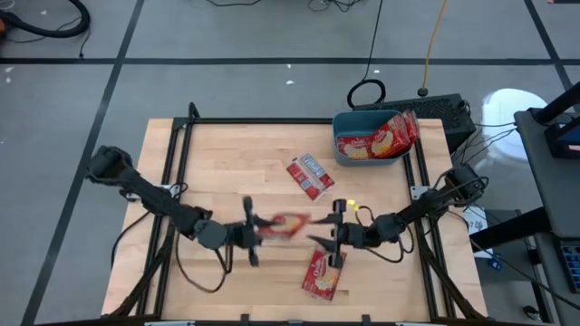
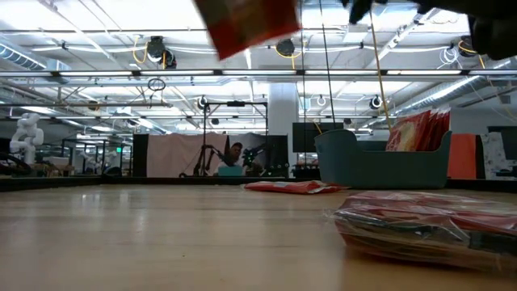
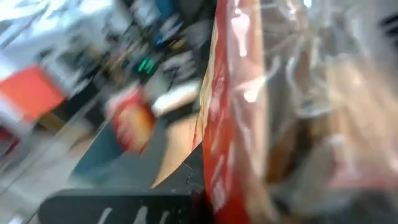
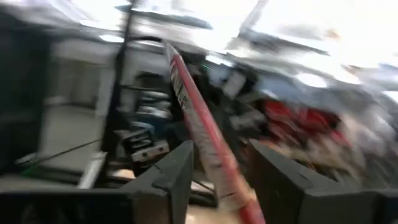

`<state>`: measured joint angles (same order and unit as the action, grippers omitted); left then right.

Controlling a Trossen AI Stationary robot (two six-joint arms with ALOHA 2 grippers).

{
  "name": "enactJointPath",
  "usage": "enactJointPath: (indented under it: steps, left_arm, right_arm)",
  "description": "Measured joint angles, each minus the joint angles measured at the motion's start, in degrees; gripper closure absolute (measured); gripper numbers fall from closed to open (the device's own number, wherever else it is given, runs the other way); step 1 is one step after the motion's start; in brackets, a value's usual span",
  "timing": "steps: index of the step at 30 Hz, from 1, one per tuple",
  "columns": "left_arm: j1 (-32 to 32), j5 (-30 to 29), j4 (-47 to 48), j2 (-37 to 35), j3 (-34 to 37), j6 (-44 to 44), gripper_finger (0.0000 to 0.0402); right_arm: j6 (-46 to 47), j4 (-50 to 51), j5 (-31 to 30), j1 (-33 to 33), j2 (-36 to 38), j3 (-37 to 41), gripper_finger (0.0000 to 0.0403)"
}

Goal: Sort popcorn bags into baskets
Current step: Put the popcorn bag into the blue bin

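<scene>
We've got one popcorn bag (image 1: 323,273) flat on the bench (image 1: 227,163) at the near edge, right of centre; in the low view it fills the lower right foreground (image 2: 428,226).

Just behind it, mid-bench, both arms meet over a second bag (image 1: 288,223) that's up in the air, clear of the wood. The low view shows it as a red packet at the top of the frame (image 2: 246,23), well above the bench surface.

Left gripper (image 1: 256,228) is clamped on the left end of that raised bag; its wrist view is filled by the red edge and crinkled clear wrap (image 3: 249,112) right against the camera.

Right gripper (image 1: 328,226) sits at the bag's right end. Its wrist view shows the fingers (image 4: 174,177) spread apart with the bag's thin red edge (image 4: 199,130) running between them, a gap on both sides, so its jaws are open and not gripping.

Further back, a third bag (image 1: 310,174) lies flat near the bench centre, label panel up; also visible low in the low view (image 2: 292,187).

Far right corner: the teal basket (image 1: 346,120) with several bags (image 1: 376,140) inside, some leaning against its right wall and sticking up above the rim (image 2: 420,129).
</scene>
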<state>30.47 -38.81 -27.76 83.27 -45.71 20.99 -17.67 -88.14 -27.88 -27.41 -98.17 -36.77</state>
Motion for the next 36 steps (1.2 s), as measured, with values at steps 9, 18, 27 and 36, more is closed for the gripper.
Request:
enactJointPath:
  steps: [9,18,27,36]
  left_arm:
    - [-3.3,-7.5,32.9,-7.2,0.0,-15.7,0.0379]
    - [-5.1,-3.6,37.2,-4.4,0.0,-17.0,0.0353]
    - [-6.1,-3.0,37.5,-4.0,0.0,-15.2,0.0372]
    - [-8.4,-0.4,37.2,-4.0,0.0,-15.2,0.0362]
  right_arm:
    - [10.6,28.7,-25.8,-2.7,0.9,-12.4,0.02]
    - [20.3,89.9,-17.8,3.2,-0.9,-44.3,0.0179]
    - [19.2,91.4,0.1,10.2,-1.1,-41.1,0.0206]
    - [17.2,84.4,1.1,12.5,-1.1,-33.9,0.0305]
